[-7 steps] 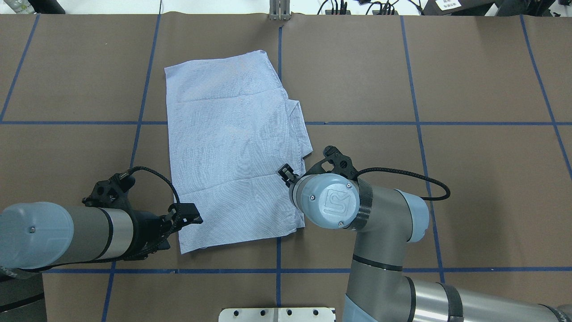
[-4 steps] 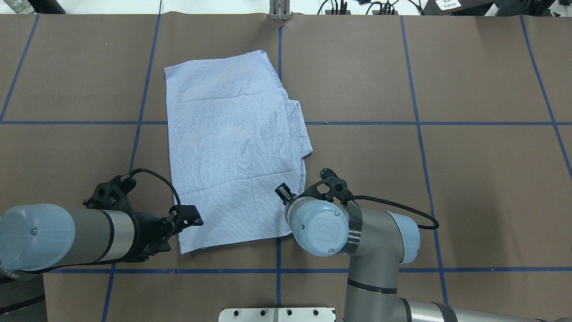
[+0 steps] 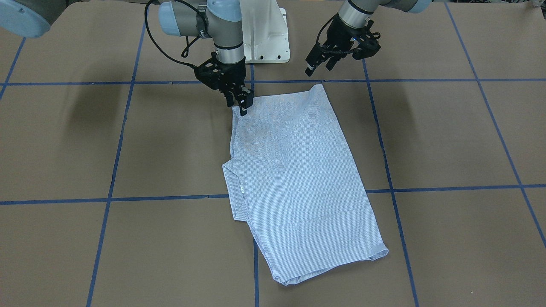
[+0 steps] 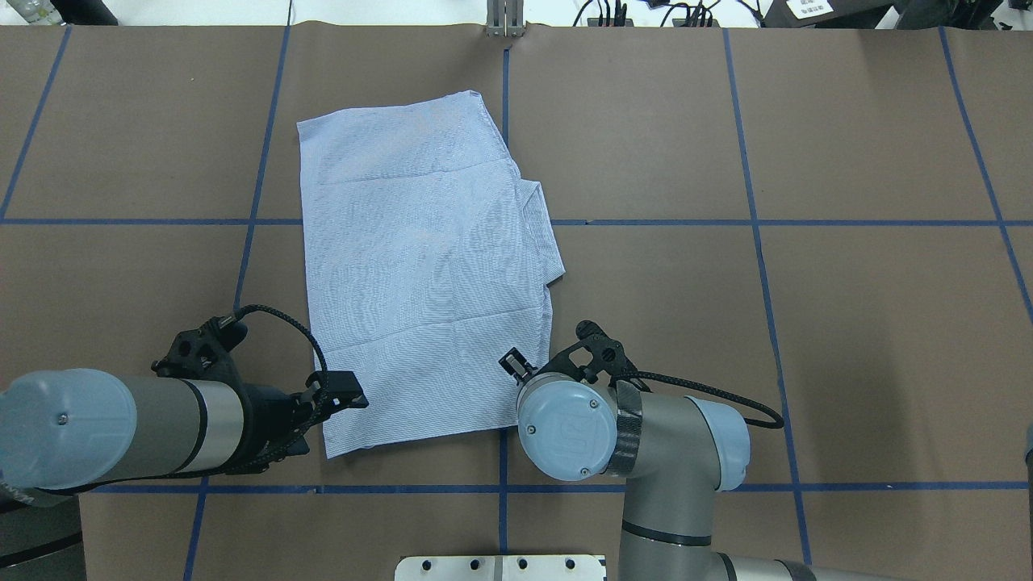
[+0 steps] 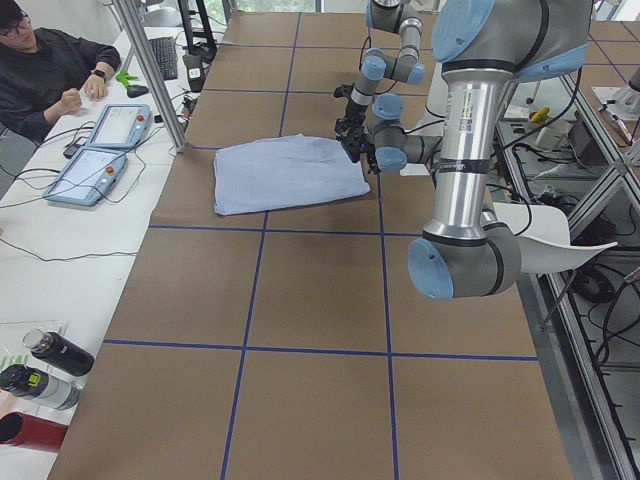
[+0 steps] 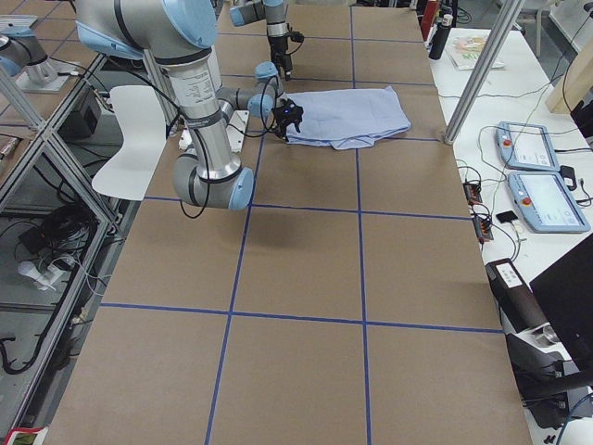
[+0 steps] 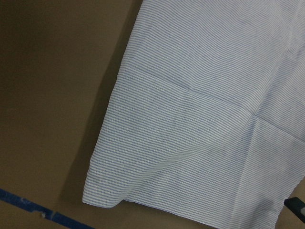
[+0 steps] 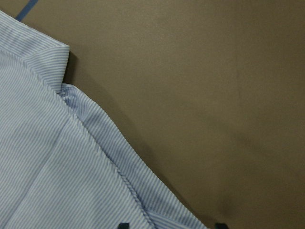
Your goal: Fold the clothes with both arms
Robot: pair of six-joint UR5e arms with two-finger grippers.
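Observation:
The light blue striped shirt (image 4: 420,274) lies folded into a long rectangle on the brown table, collar (image 4: 542,234) sticking out on its right side. In the front view (image 3: 294,179) the white neck label (image 3: 241,189) shows. My left gripper (image 4: 345,389) is open and hovers well above the shirt's near-left corner (image 7: 105,195); it stands above the table in the front view (image 3: 319,65). My right gripper (image 3: 239,102) is open, low at the shirt's near-right corner. Its wrist view shows both fingertips (image 8: 125,225) apart, one over the shirt's hem (image 8: 119,167), one over bare table.
Blue tape lines (image 4: 500,487) grid the brown table cover. The white pedestal base (image 3: 264,38) sits at the robot's side of the table. An operator (image 5: 50,70) and teach pendants (image 5: 100,150) are beyond the table's far edge.
My right arm has drawn back toward the robot along the shirt's right edge, to its near-right corner. My left arm has barely moved.

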